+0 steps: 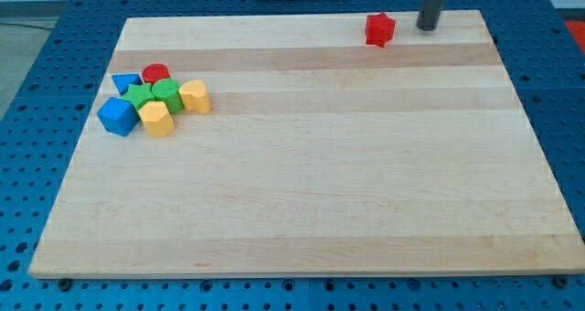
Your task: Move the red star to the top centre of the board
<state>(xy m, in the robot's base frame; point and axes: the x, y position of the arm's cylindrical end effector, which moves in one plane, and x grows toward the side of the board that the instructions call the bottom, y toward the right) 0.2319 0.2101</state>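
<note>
The red star point(379, 29) lies near the board's top edge, right of the centre. My tip point(428, 27) stands just to the right of the red star, with a small gap between them, also close to the top edge. The rod rises out of the view's top.
A cluster of blocks sits at the board's left: a red cylinder point(155, 72), a blue triangle point(126, 82), a green star point(140, 95), a green cylinder point(167, 93), a yellow block point(195, 96), a yellow block point(157, 118) and a blue cube point(117, 115). The wooden board point(311, 165) lies on a blue perforated table.
</note>
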